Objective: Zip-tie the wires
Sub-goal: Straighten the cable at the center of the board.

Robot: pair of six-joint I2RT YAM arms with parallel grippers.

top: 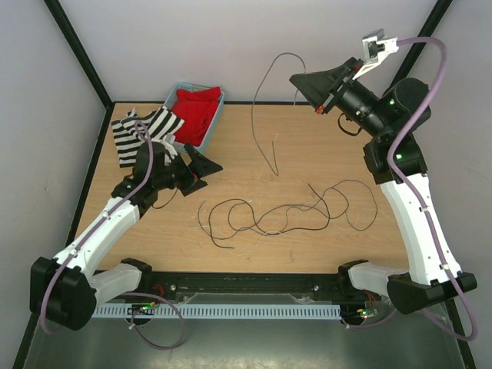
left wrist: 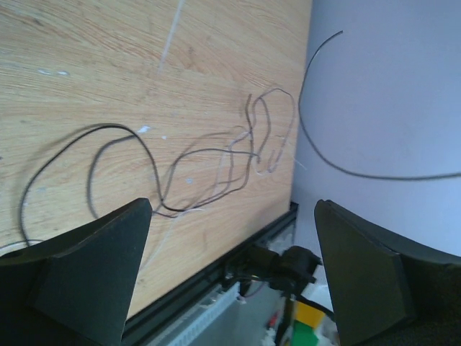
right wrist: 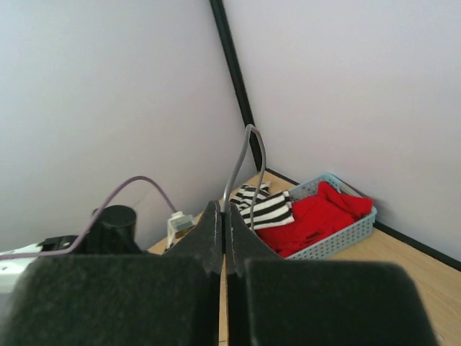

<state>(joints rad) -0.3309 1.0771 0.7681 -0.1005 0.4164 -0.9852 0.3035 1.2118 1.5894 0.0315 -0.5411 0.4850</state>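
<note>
Right fingers [top: 300, 79]: I saw them pressed flat together, pinching one grey strand [top: 254, 108], raised high off the counter [top: 323, 146].
Strand path: it rose from between the tips, arched over and hung down below them; I could not tell whether its free end touched the boards.
Left fingers [top: 203, 172]: spread wide with nothing between them, well above the counter.
Wires [top: 284, 215]: the other loops lay loose on the counter ahead of the left fingertips, well apart from the right pair.
Basket [top: 217, 117]: blue, behind the left fingers, holding red cloth [top: 196, 111]; striped cloth [top: 146, 127] lay just beside it.
</note>
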